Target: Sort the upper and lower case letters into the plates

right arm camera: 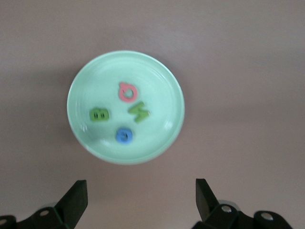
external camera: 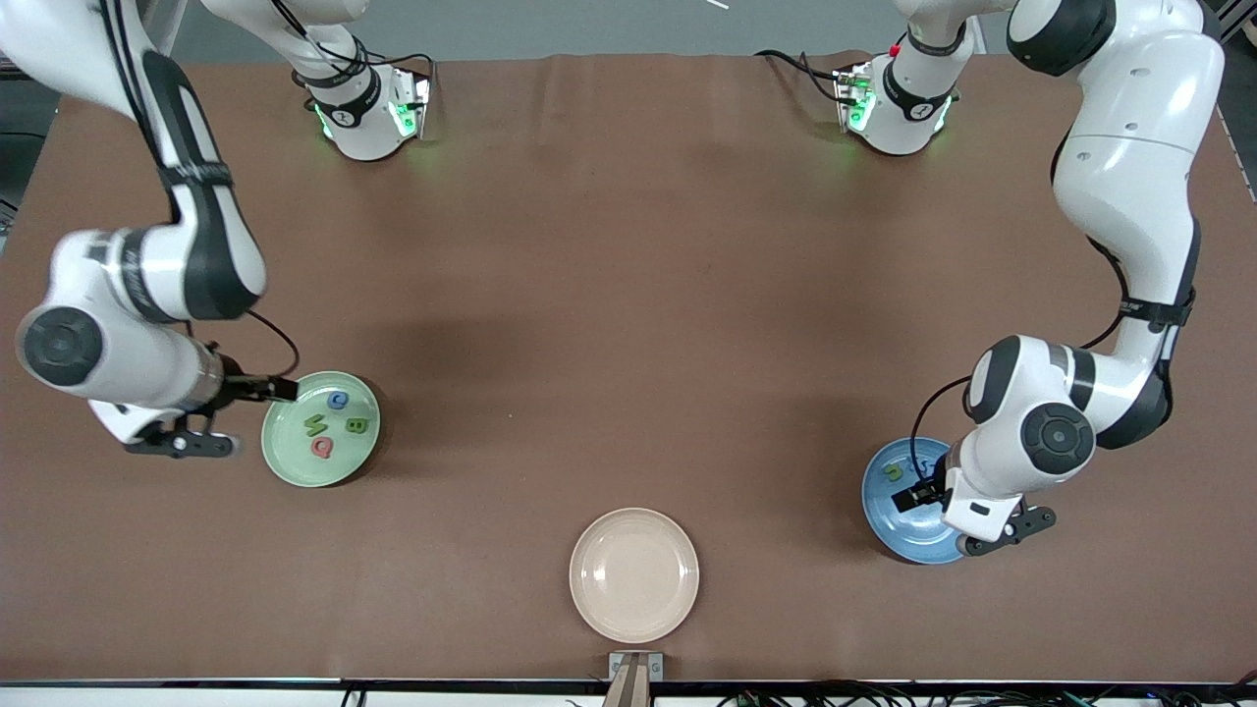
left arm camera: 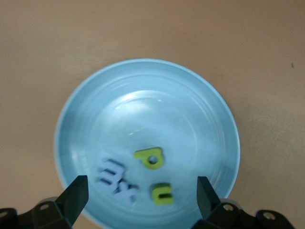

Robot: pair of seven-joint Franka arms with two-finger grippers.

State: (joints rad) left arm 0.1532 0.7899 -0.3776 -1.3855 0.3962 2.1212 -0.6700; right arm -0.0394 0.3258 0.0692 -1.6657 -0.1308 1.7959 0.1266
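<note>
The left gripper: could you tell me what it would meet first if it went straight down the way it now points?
Most likely the blue plate: the open left gripper hangs over it, near the pale blue letters and green letters. Depth is unclear, so a letter might come first.

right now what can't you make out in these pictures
- Front view: part of the blue plate is covered by the left arm; only one green letter shows.
- Left wrist view: the bluish letters are blurred and unreadable.
- Right wrist view: the blue letter in the mint green plate is too blurred to read.

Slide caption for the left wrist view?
Open left gripper over blue plate holding four letters.
</note>
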